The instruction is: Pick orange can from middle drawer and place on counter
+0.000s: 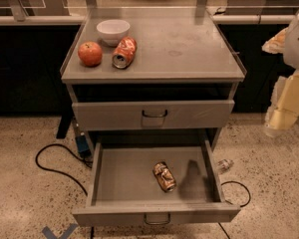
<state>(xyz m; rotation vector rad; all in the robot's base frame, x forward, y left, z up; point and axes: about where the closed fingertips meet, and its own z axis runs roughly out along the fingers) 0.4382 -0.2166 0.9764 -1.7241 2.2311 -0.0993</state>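
The orange can (164,177), dented and dull brownish-orange, lies on its side on the floor of the open middle drawer (124,176), right of centre and near the front. The drawer is pulled far out, with its loop handle at the bottom edge of the view. The counter (184,44) is the grey top of the cabinet above. My gripper (280,118) hangs at the far right edge of the view, outside the cabinet, to the right of the closed upper drawer and above the can's level. It holds nothing that I can see.
On the counter's left part sit a red apple (90,53), a white bowl (113,31) and a brighter red-orange can (124,53) on its side. The upper drawer (199,114) is closed. A black cable (55,168) loops on the floor at the left.
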